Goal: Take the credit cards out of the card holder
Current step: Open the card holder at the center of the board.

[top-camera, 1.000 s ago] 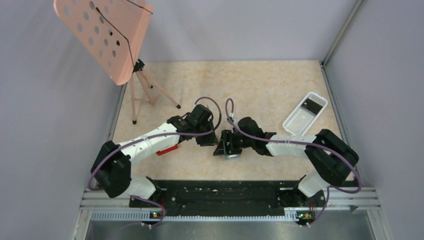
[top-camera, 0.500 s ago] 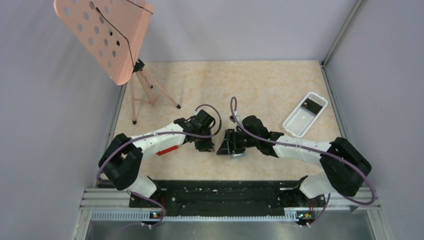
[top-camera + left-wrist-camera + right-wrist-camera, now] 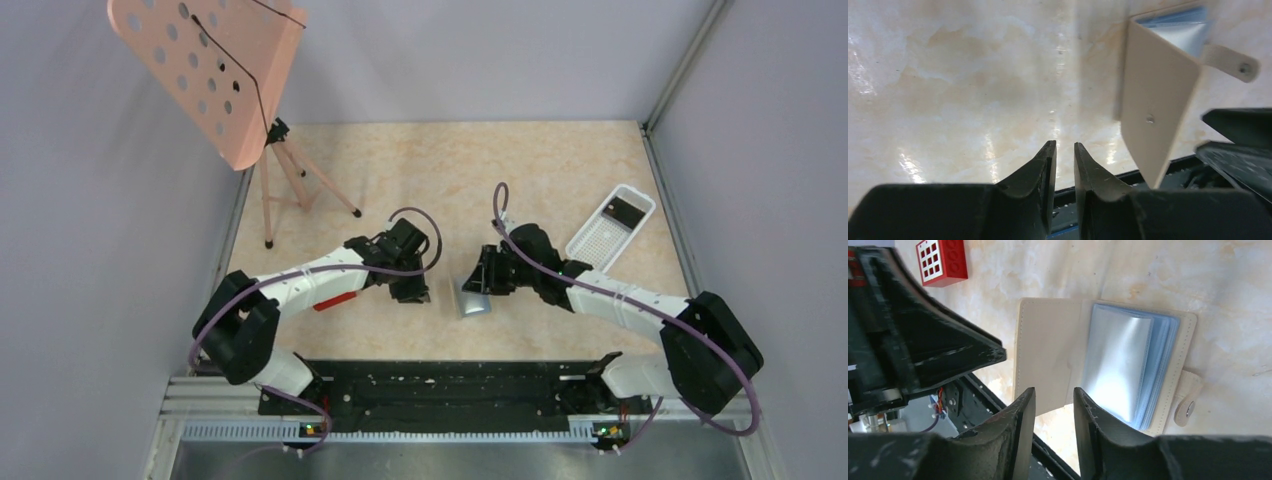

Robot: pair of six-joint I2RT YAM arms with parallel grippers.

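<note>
Right claw [image 3: 487, 281], slightly parted, has backed off the holder [image 3: 472, 301], laid open for emptying; left claw [image 3: 413, 293] nearly shut; both empty.

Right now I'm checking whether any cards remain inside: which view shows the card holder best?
Right wrist: the card holder lies open facing the camera, tan panel left, blue sleeves right. Left wrist sees it side-on, one tan cover raised, a sliver of blue behind. The top view shows only a small pale patch.
</note>
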